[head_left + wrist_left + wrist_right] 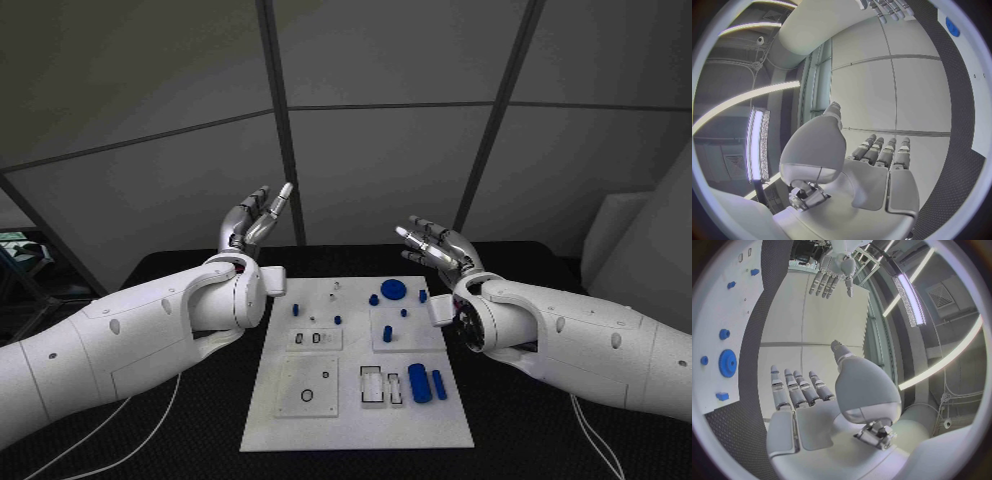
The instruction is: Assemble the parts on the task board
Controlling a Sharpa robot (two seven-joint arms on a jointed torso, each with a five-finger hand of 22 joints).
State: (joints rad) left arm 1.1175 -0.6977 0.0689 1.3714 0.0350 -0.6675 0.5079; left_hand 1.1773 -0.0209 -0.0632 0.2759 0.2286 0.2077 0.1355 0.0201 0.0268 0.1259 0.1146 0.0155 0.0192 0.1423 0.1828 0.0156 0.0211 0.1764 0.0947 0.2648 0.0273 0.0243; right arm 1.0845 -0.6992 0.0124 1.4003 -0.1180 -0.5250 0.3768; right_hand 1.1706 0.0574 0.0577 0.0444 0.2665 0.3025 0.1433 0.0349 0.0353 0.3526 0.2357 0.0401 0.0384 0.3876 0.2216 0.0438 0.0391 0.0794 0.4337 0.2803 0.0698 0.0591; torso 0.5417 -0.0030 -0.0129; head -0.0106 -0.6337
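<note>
Fingers on both hands are stretching straight, empty: left hand (pixel 254 226) and right hand (pixel 437 247) hovering above the black counter (pixel 188 420). White task board (pixel 355 415) is lying between the arms, blue parts (pixel 418 382) sitting on it.

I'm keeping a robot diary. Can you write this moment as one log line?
left hand: raised, open, empty | right hand: raised, open, empty | blue parts: untouched on task board
</note>
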